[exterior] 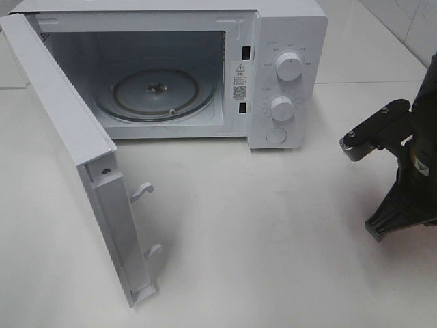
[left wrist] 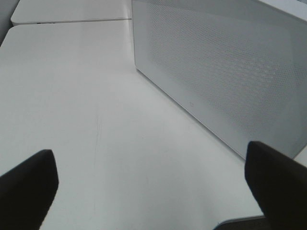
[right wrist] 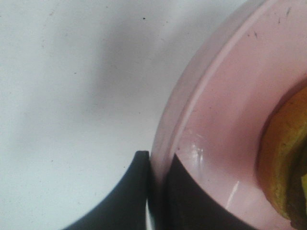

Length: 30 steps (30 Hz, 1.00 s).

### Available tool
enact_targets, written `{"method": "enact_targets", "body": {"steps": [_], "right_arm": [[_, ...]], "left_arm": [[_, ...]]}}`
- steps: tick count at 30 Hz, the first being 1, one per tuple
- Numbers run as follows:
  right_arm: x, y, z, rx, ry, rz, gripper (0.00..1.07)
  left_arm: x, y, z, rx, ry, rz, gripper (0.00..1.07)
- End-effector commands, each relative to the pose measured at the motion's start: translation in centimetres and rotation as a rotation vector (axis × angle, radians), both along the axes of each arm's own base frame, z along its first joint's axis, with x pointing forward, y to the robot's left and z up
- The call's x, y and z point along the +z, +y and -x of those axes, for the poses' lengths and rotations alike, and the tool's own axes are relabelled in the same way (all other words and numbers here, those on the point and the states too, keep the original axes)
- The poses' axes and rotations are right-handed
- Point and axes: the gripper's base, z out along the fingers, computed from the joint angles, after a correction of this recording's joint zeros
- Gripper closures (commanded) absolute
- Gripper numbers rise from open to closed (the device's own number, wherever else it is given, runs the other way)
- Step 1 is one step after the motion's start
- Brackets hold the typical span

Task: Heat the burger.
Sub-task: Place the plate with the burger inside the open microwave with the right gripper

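Observation:
The burger (right wrist: 288, 158) shows only as a brown and yellow edge on the pink plate (right wrist: 230, 120) in the right wrist view. My right gripper (right wrist: 158, 160) is shut on the plate's rim, one finger under it and one inside. In the high view only the right arm (exterior: 403, 171) shows at the right edge; plate and burger are out of that frame. My left gripper (left wrist: 151, 167) is open and empty, its fingers (left wrist: 29, 182) spread wide over the table beside the microwave door (left wrist: 220, 72).
The white microwave (exterior: 287, 41) stands at the back with its door (exterior: 61, 130) swung wide open toward the front left. Its glass turntable (exterior: 156, 92) is bare. White tabletop (exterior: 259, 232) stretches between the door and the right arm.

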Motion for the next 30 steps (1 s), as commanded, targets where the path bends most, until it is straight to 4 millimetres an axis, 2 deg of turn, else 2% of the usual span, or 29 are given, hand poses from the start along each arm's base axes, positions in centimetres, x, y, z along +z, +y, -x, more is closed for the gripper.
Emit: {"method": "enact_targets", "body": {"steps": [1, 14, 17, 19, 22, 24, 30], "right_arm": [[0.8, -0.1, 0.5, 0.056, -0.011, 0.081, 1.07], [2.5, 3.2, 3.4, 0.267, -0.035, 0.112, 1.07], [2.5, 3.3, 3.5, 0.278, -0.034, 0.114, 1.07], [2.6, 4.4, 4.4, 0.359, -0.03, 0.116, 1.07], [2.7, 4.7, 4.7, 0.381, -0.034, 0.114, 1.07], [2.8, 5.8, 5.7, 0.457, -0.039, 0.113, 1.07], [2.8, 7.0, 6.8, 0.551, -0.037, 0.117, 1.07]], "left_arm": [[0.0, -0.1, 0.2, 0.002, -0.02, 0.011, 0.09], [0.0, -0.1, 0.2, 0.002, -0.02, 0.011, 0.09], [0.0, -0.1, 0.2, 0.002, -0.02, 0.011, 0.09], [0.0, -0.1, 0.2, 0.002, -0.02, 0.011, 0.09], [0.0, -0.1, 0.2, 0.002, -0.02, 0.011, 0.09], [0.0, -0.1, 0.2, 0.002, -0.02, 0.011, 0.09], [0.0, -0.1, 0.2, 0.002, -0.02, 0.011, 0.09]]}}
